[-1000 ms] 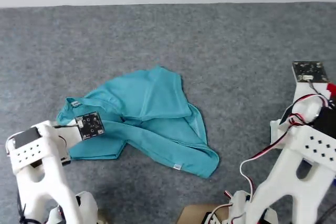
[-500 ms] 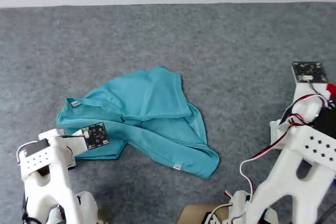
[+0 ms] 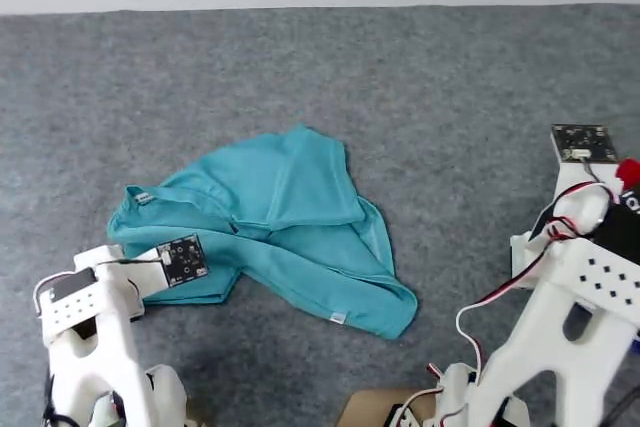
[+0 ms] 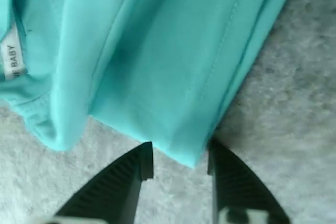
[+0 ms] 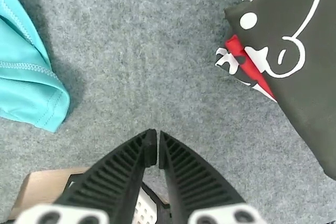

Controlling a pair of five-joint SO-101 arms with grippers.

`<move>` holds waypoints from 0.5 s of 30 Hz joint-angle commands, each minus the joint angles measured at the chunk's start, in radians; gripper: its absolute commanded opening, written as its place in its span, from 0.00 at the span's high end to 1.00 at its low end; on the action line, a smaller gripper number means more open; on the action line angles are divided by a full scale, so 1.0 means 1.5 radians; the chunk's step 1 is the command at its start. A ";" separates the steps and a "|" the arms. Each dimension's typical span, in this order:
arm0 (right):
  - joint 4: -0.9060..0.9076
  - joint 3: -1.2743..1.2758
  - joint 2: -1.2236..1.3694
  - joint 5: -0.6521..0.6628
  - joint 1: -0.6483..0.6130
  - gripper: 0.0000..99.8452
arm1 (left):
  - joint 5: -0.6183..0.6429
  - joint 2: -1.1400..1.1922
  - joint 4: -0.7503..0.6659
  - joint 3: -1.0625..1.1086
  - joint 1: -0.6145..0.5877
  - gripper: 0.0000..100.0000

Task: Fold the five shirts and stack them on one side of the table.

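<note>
teal shirt [image 4: 157,61] corner, between left fingers [image 4: 127,178]

Teal shirt [image 3: 280,227]: unfolded and crumpled, lying flat left of centre, its layers overlapping in loose folds, one corner reaching toward the near right. Black shirt [image 5: 294,66]: white-and-red print, lying at the right side, well apart from the teal shirt.

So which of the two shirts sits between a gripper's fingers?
The teal shirt: its hem corner lies between the tips of the open left gripper. The black printed shirt lies apart from the shut right gripper.
</note>
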 commanded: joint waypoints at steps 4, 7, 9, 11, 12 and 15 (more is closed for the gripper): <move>0.027 -0.004 -0.018 0.004 -0.007 0.99 | -0.052 -0.014 -0.032 0.029 0.017 0.90; 0.027 -0.004 -0.018 0.004 -0.007 0.99 | -0.060 -0.014 -0.032 0.036 0.018 0.94; 0.027 -0.004 -0.018 0.004 -0.007 0.99 | -0.060 -0.014 -0.032 0.035 0.018 0.95; 0.027 -0.004 -0.018 0.004 -0.007 0.99 | -0.060 -0.014 -0.032 0.035 0.018 0.96; 0.027 -0.004 -0.018 0.005 -0.007 0.99 | -0.059 -0.014 -0.032 0.035 0.018 0.96; 0.027 -0.004 -0.018 0.006 -0.007 0.99 | -0.056 -0.015 -0.029 0.032 0.018 0.99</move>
